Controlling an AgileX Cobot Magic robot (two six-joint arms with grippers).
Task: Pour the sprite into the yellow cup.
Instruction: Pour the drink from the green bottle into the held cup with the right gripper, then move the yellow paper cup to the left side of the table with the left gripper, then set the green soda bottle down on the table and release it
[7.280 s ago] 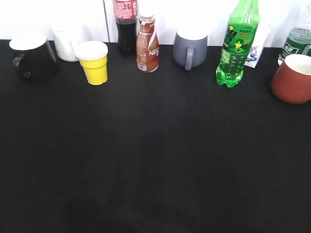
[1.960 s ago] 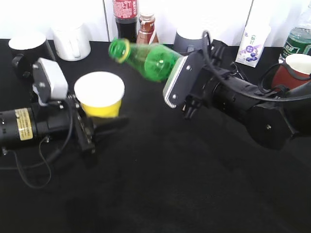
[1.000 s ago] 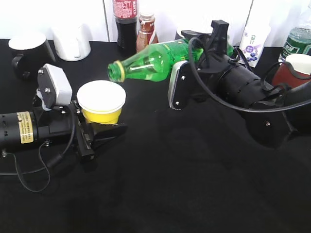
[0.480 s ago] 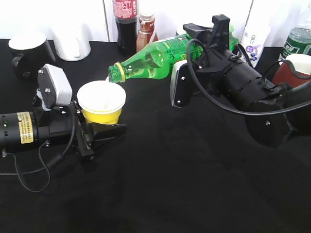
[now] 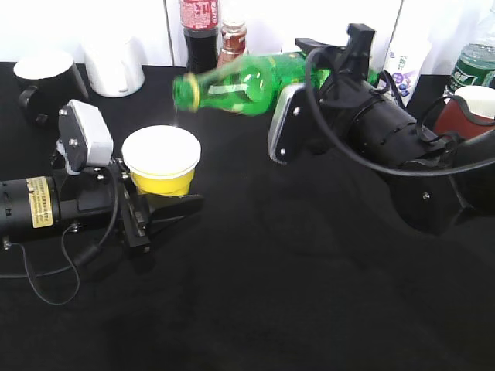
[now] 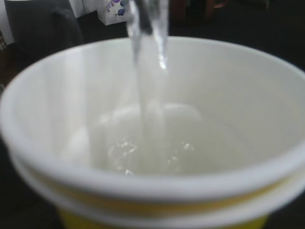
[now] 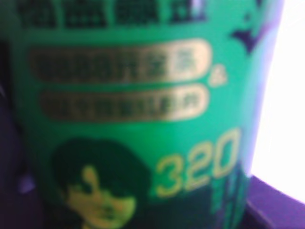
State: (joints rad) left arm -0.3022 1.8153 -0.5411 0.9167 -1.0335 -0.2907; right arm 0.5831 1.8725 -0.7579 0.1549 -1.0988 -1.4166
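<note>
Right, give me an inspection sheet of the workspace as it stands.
Surface: black table, no spill seen.
Job's things: tall translucent green plastic bottle held tilted, mouth above the small yellow paper cup; clear liquid streams into the cup.
Clutter: black mug, white mug, dark cola bottle, brown bottle, red-brown cup.
Grippers: left gripper holds the cup; right gripper holds the bottle.
Cables: black cable loops off the left arm.
Surroundings: white wall.

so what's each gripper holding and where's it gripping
The right gripper holds the sprite around its labelled lower body. The left gripper holds the yellow cup by its lower body.
</note>
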